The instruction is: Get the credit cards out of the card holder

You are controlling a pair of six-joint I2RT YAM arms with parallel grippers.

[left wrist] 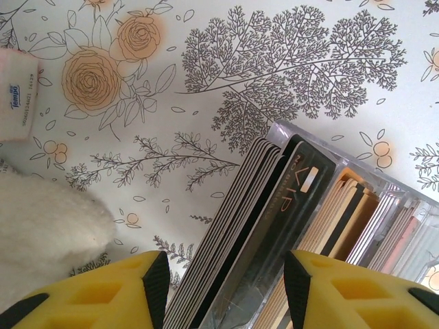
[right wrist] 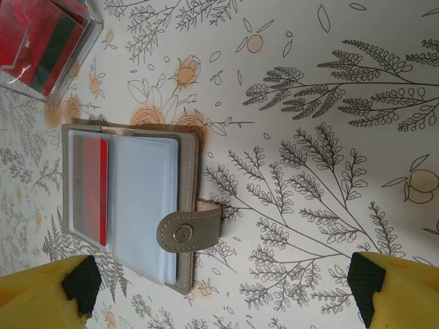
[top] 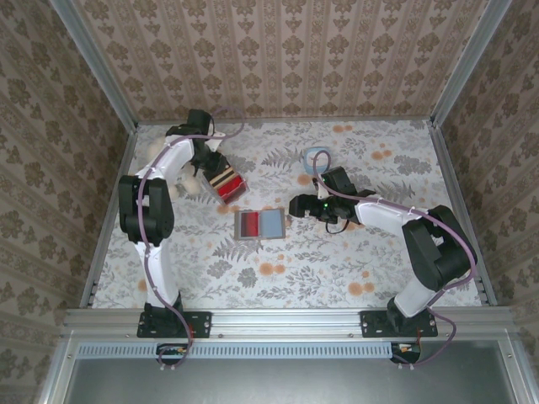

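The card holder lies spread open at the table's middle. It is grey-brown, with a snap strap folded over its right edge. A red card sits in its left pocket. Clear, bluish plastic sleeves lie on the right. My right gripper hovers just right of the holder, open, with nothing between its fingers. My left gripper is open above a clear box of stacked cards at the back left. Its pads straddle the box's near end.
A white fluffy object lies just left of the clear box, with a pale labelled item beyond it. A light blue item rests behind the right gripper. The clear box's corner shows beyond the holder. Metal rails edge the table.
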